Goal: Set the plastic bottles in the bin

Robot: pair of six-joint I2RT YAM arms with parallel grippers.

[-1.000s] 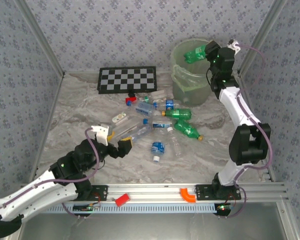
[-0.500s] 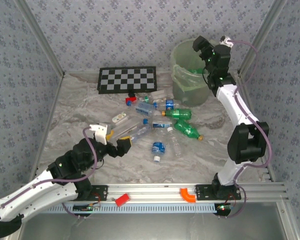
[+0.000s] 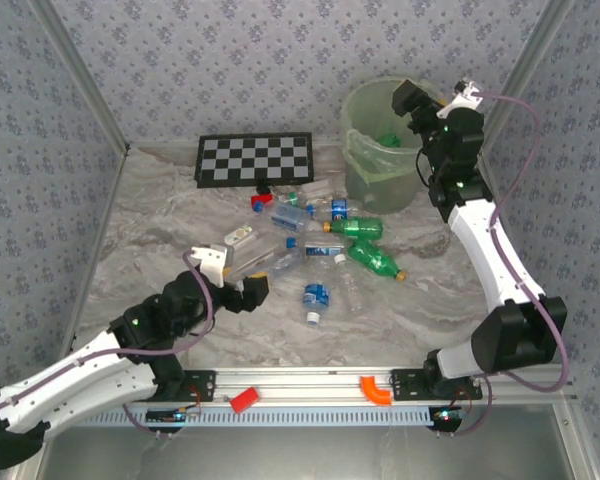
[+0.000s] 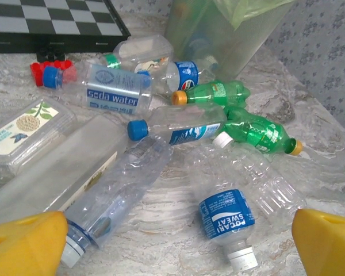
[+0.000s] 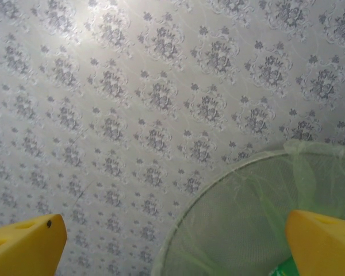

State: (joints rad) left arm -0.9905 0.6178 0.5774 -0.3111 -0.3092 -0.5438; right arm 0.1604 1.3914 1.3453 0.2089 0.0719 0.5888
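Several plastic bottles (image 3: 310,240) lie in a heap mid-table: two green ones (image 3: 357,228) with yellow caps, and clear ones with blue labels. My left gripper (image 3: 232,277) hovers open at the heap's near-left edge. In the left wrist view its yellow fingertips (image 4: 24,241) flank a blue-labelled bottle (image 4: 227,215) and a long clear bottle (image 4: 118,195) without touching either. The pale-green bin (image 3: 365,170) stands at the back right with a green bottle (image 3: 388,139) inside. My right gripper (image 3: 420,100) is open and empty above the bin's rim (image 5: 218,195).
A black-and-white chequered board (image 3: 254,158) lies flat at the back. A small red block (image 3: 261,200) sits in front of it. A clear labelled box (image 4: 23,123) lies left of the heap. Red (image 3: 243,400) and orange (image 3: 375,388) pieces sit on the front rail.
My right gripper opened and let a green bottle drop into the bin, then shifted slightly right. The left gripper stayed almost still.
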